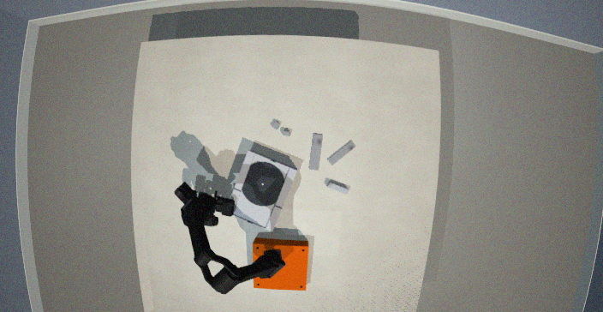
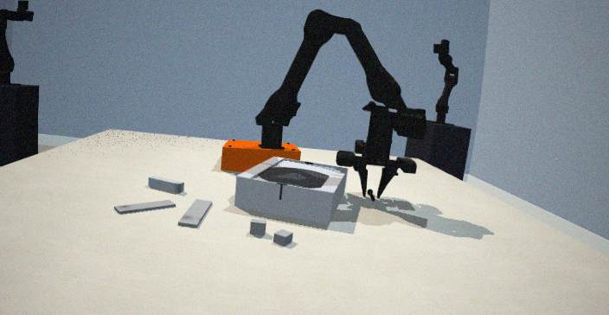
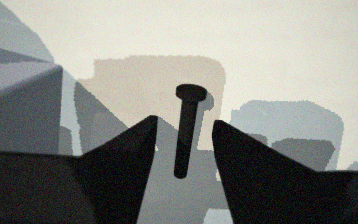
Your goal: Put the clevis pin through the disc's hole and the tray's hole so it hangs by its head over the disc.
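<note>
Top looks down, exterior faces the base — both (wrist sits close) share the tray point(image 1: 253, 218) point(image 2: 281, 206).

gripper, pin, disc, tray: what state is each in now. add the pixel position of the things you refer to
gripper point(image 1: 226, 193) point(image 2: 372, 196) point(image 3: 185, 125): open, fingers apart either side of the pin
pin point(image 2: 371, 195) point(image 3: 185, 132): ungripped, outside the tray
disc point(image 1: 263, 195) point(image 2: 298, 182): lying flat, no pin through it
tray point(image 1: 253, 218) point(image 2: 298, 208): upright, disc inside
</note>
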`<action>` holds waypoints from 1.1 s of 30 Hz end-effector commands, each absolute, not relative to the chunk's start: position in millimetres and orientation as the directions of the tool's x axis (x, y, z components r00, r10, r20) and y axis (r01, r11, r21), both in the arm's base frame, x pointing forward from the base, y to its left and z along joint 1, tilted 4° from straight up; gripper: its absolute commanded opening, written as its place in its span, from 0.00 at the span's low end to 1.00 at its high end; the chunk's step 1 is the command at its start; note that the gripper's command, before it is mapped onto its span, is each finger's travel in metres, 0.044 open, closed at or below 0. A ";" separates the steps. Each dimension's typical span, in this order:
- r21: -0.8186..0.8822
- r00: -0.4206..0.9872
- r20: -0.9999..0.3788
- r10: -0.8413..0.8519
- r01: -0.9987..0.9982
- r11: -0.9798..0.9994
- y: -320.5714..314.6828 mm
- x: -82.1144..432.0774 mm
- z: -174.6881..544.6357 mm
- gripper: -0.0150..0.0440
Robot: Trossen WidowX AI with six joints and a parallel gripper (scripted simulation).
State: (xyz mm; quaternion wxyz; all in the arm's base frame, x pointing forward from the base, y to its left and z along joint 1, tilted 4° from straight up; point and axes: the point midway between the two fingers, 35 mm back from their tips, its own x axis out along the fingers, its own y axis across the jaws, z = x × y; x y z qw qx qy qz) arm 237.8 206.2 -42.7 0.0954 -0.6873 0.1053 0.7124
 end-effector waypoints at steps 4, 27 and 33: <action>0.030 0.246 -0.964 -0.101 -0.279 -0.960 209.6 228.2 -37.5 0.53; 0.021 0.303 -0.947 -0.110 -0.281 -0.960 210.2 225.8 -44.6 0.53; 0.021 0.303 -0.947 -0.110 -0.281 -0.960 210.2 225.8 -44.6 0.53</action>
